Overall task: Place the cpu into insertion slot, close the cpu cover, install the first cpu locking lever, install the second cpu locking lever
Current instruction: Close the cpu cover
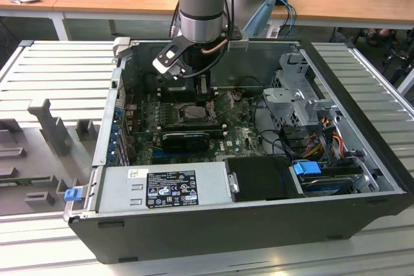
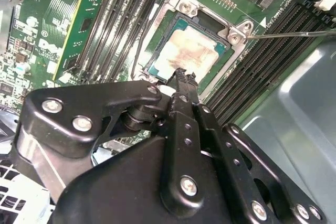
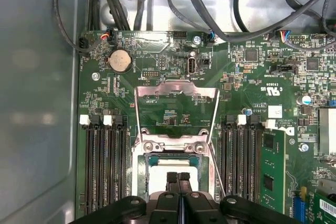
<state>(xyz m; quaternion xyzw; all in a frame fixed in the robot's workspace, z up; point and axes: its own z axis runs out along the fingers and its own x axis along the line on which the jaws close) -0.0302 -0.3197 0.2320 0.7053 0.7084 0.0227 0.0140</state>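
Cpu (image 2: pixel 189 51) lies seated in the insertion slot (image 3: pixel 142 174), cpu cover (image 3: pixel 176 90) swung open behind it, with the gripper (image 3: pixel 178 176) directly above its edge, jaws pressed together.

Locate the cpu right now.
In the second wrist view the cpu lies in the insertion slot, between the two banks of memory slots, with the pincer at one edge.
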